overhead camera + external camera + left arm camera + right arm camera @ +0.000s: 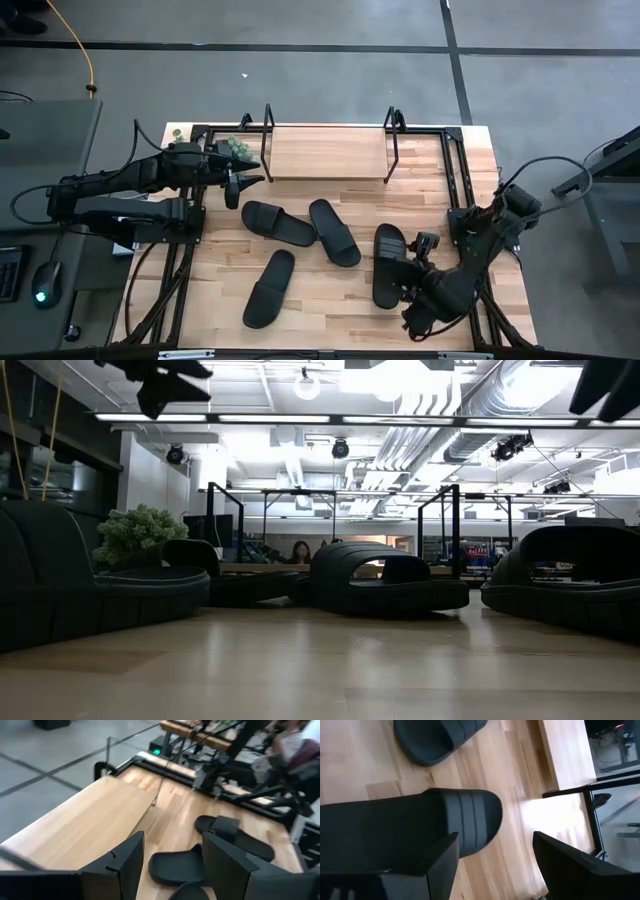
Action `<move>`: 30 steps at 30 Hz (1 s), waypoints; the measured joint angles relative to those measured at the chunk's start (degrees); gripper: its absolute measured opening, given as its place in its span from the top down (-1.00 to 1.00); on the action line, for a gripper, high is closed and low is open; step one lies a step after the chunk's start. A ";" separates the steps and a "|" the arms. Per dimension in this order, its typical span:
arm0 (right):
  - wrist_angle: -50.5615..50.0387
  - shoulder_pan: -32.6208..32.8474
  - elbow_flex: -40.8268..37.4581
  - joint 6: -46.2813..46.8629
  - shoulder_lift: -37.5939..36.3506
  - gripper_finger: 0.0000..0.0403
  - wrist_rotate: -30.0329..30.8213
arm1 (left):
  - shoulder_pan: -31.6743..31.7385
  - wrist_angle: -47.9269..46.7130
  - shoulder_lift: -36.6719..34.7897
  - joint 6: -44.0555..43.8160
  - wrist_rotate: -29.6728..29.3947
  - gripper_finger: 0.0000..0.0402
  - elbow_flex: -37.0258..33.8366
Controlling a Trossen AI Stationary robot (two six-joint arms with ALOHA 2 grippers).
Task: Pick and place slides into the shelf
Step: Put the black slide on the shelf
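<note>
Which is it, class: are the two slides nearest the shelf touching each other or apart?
Cannot tell. In the high view the left slide and the right slide nearly meet near the first one's tip, and no view shows a clear gap or contact.

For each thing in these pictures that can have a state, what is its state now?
Shelf: bare board, no slide on it.
Four slides: all flat on the table, soles down; first, second, third, fourth.
Left hand: open, empty, beside the shelf's left end.
Right hand: open, over the fourth slide, not closed on it.
</note>
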 joint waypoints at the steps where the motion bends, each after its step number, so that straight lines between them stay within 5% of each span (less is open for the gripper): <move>1: -0.01 0.08 0.37 -0.20 1.03 -0.21 0.00 | 0.02 -0.89 0.17 -0.54 -0.71 0.08 0.00; 30: 5.15 0.73 0.88 0.49 15.26 -0.21 4.72 | 0.01 -3.08 1.67 -0.98 -2.97 0.08 -0.02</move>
